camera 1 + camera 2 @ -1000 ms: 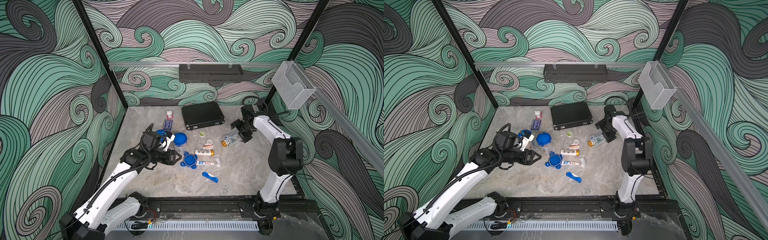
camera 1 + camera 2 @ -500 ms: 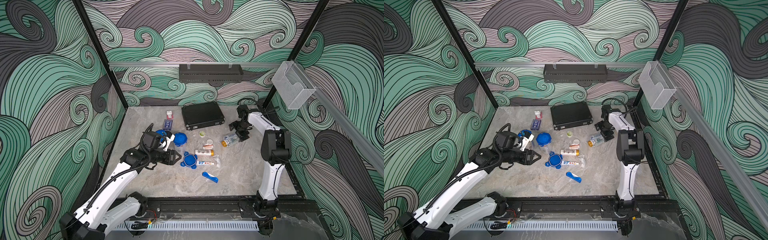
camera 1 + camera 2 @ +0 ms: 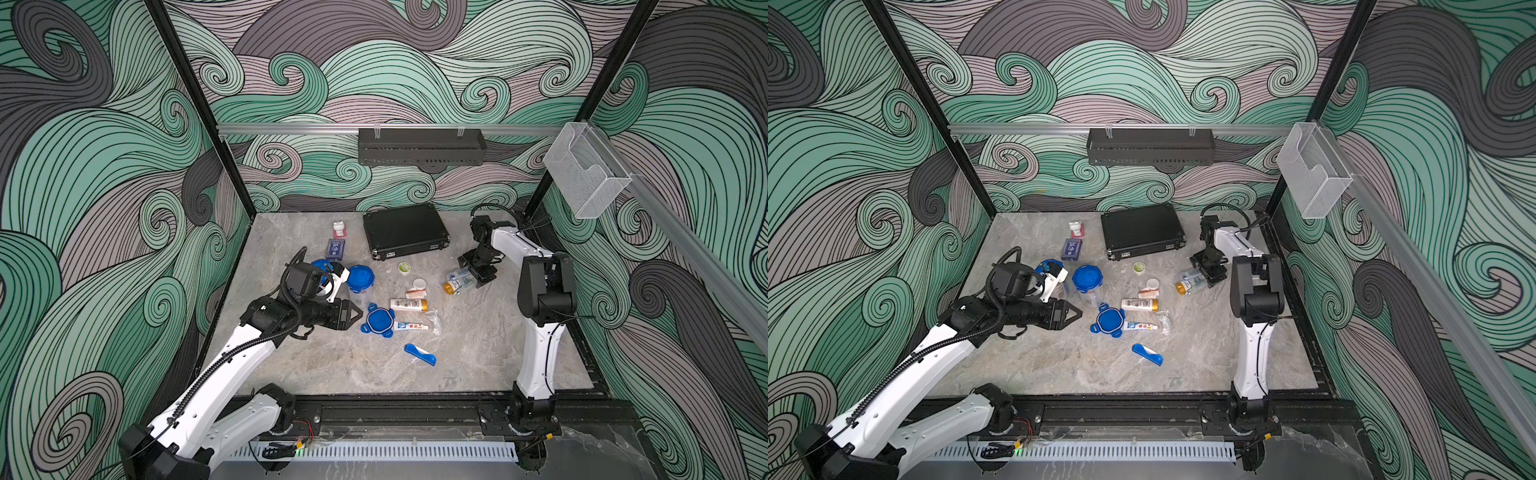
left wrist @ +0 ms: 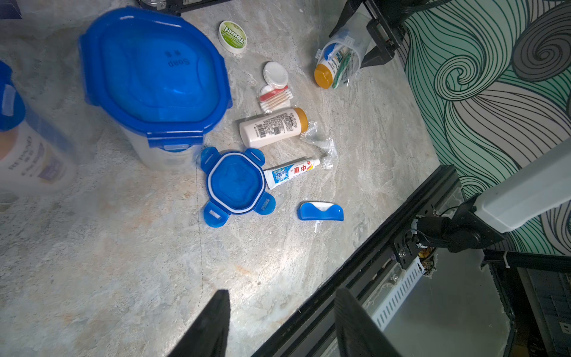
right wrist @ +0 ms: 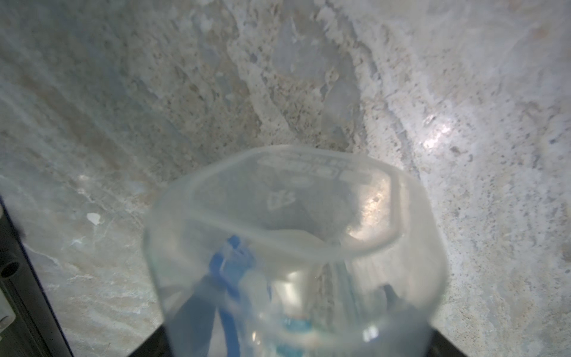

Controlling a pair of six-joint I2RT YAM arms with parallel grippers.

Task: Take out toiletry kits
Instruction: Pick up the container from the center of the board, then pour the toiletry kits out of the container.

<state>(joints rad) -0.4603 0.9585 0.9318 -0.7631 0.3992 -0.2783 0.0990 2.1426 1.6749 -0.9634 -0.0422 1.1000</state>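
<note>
A clear tumbler (image 3: 460, 279) lies on its side at the right, a gold-capped bottle poking from its mouth. My right gripper (image 3: 478, 270) is closing on it; its base (image 5: 296, 216) fills the right wrist view, with a blue toothbrush (image 5: 230, 278) inside. One lidded tumbler (image 3: 360, 282) stands upright mid-table, and another (image 3: 320, 266) is half hidden behind my left wrist. A loose blue lid (image 4: 236, 185), a white bottle (image 4: 272, 126), a toothpaste tube (image 4: 290, 171) and a blue folding comb lie nearby. My left gripper (image 4: 282, 293) hovers open and empty just left of the lid.
The black briefcase (image 3: 405, 230) lies closed at the back, with the dark-blue card box (image 3: 334, 249) to its left. A round towel tablet (image 3: 404, 268) and a soap disc (image 3: 419, 284) lie between the tumblers. A black frame rail (image 4: 355, 272) borders the table's front edge.
My right gripper has moved in on the lying tumbler and begun to close its jaws round it, the arm folding upright. The left arm has not moved.
</note>
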